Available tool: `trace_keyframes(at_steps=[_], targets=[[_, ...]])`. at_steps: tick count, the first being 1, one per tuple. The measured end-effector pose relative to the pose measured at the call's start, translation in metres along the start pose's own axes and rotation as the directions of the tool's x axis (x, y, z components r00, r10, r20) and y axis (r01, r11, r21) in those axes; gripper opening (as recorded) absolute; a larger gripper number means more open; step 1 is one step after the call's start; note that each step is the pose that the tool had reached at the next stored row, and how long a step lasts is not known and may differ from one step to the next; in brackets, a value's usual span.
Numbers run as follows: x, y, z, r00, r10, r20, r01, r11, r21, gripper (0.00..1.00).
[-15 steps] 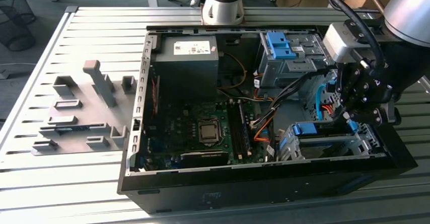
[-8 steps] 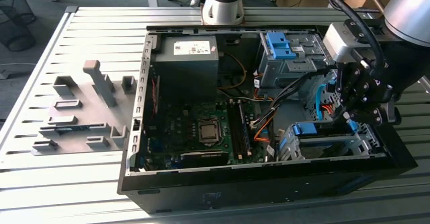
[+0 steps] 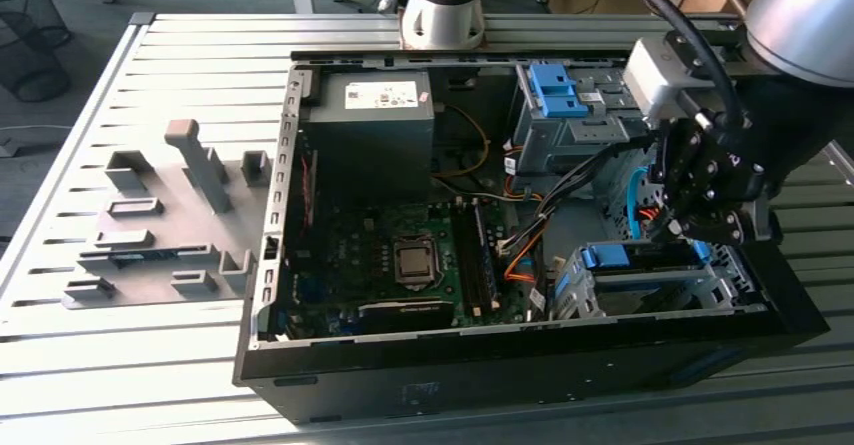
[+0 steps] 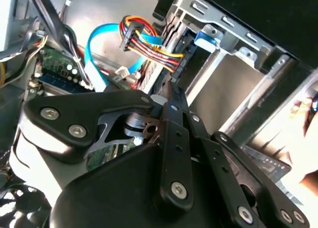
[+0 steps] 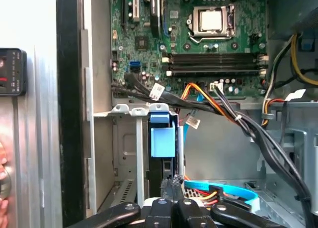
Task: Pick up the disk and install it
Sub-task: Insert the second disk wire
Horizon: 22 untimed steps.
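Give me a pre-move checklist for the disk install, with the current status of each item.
1. End effector lined up at the drive cage: ok.
2. Disk in the cage slot: ok. Fully seated: cannot tell.
3. Cable bundle clear of the slot: cannot tell, it runs close past the cage.
4. Blue flat cable outside the slot: ok.
5. Case open: ok.

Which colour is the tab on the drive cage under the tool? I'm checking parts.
Bright blue tab, clearest in the first wrist view, with the tool below it.

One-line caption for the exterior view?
End effector poised over the blue-railed disk in the drive cage of an open computer case.
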<state>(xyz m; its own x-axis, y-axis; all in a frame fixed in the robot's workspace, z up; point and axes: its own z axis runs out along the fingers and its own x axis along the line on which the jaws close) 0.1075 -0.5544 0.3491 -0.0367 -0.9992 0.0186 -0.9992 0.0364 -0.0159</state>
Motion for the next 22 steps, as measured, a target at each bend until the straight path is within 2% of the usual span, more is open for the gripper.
trace_keyframes(at_steps=[6, 8, 10, 14, 18, 22], targets=[[-0.0024, -0.0001, -0.0272, 1.0000, 0.000, 0.0000, 0.000, 1.0000, 0.0000, 0.11], [-0.0033, 0.0000, -0.0332, 1.0000, 0.000, 0.0000, 0.000, 1.0000, 0.0000, 0.11], [-0.0037, 0.0023, -0.0347, 1.0000, 0.000, 0.0002, 0.000, 1.0000, 0.0000, 0.11], [-0.0034, 0.0136, -0.0355, 1.0000, 0.000, 0.0008, 0.000, 1.0000, 0.0007, 0.11], [-0.0067, 0.0141, -0.0423, 1.0000, 0.000, 0.0007, 0.000, 1.0000, 0.0007, 0.11], [-0.0156, 0.0144, -0.0440, 1.0000, 0.000, -0.0027, 0.000, 1.0000, 0.0008, 0.11]])
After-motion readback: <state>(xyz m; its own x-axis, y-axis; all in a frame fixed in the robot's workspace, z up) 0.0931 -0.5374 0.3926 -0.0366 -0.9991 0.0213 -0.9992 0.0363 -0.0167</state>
